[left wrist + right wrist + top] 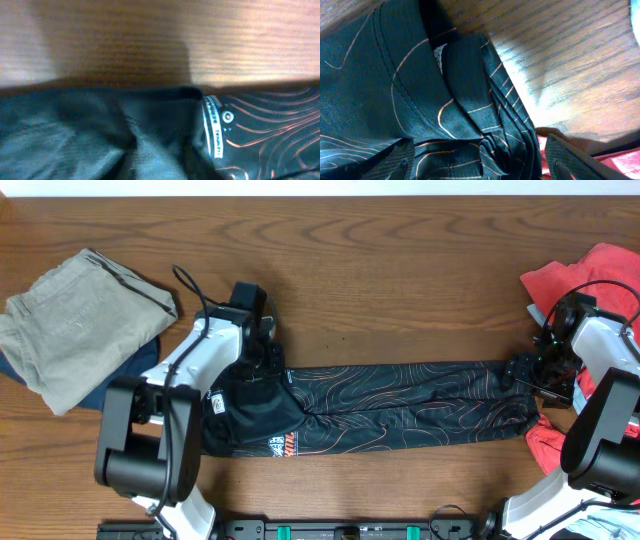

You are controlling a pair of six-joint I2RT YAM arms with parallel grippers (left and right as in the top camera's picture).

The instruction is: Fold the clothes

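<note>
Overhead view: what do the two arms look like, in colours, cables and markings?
The left arm and right arm both have white shells on their links and bulky black cylindrical joint housings. Thin black cables loop loosely over each. No markings are legible. In the right wrist view, the right gripper has dark fingers with diagonal ribbing.

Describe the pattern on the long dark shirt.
The jersey is black with thin orange contour lines; right wrist view shows it best.
</note>
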